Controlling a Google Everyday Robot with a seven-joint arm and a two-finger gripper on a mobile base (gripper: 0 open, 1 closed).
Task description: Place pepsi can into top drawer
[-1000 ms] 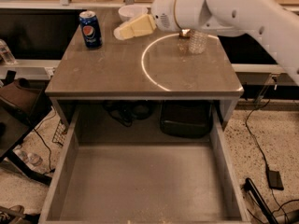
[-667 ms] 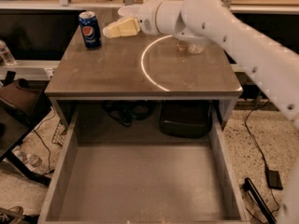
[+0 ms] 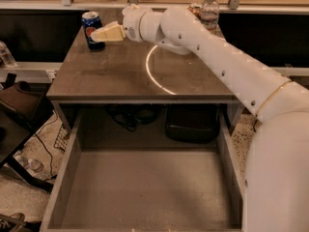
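Observation:
The pepsi can, blue with a round logo and silver top, stands upright at the far left corner of the table top. My gripper, with cream fingers, reaches in from the right and its tips are right at the can's right side. The white arm stretches across the table from the lower right. The top drawer is pulled wide open below the table's front edge and has cables and a dark box at its back.
A clear plastic bottle and a brownish can stand at the far right of the table, partly behind my arm. A bright ring of light lies on the table top. Cables and a dark box sit at the back of the drawer.
My gripper has moved left across the table toward the pepsi can and now reaches its side. The can has not moved.

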